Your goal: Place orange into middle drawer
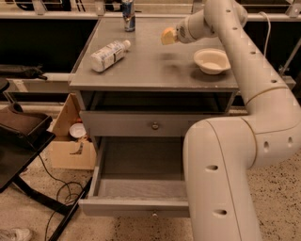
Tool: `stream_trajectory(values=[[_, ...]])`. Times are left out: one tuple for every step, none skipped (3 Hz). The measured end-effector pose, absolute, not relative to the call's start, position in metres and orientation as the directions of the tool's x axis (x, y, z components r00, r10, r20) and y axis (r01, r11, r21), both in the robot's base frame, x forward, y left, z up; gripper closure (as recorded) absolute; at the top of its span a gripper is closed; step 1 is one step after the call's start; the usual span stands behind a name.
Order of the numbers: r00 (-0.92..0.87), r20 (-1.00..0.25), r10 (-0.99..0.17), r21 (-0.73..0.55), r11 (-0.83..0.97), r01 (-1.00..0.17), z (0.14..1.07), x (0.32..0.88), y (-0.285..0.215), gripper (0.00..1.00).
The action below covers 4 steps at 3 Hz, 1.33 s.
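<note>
Gripper (166, 36) clamped on the orange (169, 34), held above the counter (155, 75) between bottle (109, 54) and bowl (211, 60), touching neither; middle drawer (136, 206) pulled out past the counter's front edge.

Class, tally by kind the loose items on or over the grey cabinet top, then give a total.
Bottle: 1, lying on its side
Can: 1, at the back edge
Bowl: 1, cream
Orange: 1, held up in the gripper, left of the bowl
Total: 4
</note>
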<state>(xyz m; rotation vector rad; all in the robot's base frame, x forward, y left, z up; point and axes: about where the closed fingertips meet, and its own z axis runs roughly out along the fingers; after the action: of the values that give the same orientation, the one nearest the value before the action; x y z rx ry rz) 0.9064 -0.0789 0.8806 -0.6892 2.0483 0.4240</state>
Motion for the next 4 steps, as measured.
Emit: stream_trajectory(values=[[-0.432, -0.836, -0.339, -0.011, 0.797, -0.604, 0.923, 0.880, -0.094, 1.00], [-0.410, -0.860, -0.305, -0.044, 0.843, -0.536, 0.978, 0.848, -0.127, 1.00], [-0.364, -0.900, -0.239, -0.063, 0.899, -0.434, 1.037, 0.802, -0.168, 1.00], [-0.335, -0.913, -0.232, -0.092, 0.918, -0.385, 1.090, 0.697, -0.194, 1.00]])
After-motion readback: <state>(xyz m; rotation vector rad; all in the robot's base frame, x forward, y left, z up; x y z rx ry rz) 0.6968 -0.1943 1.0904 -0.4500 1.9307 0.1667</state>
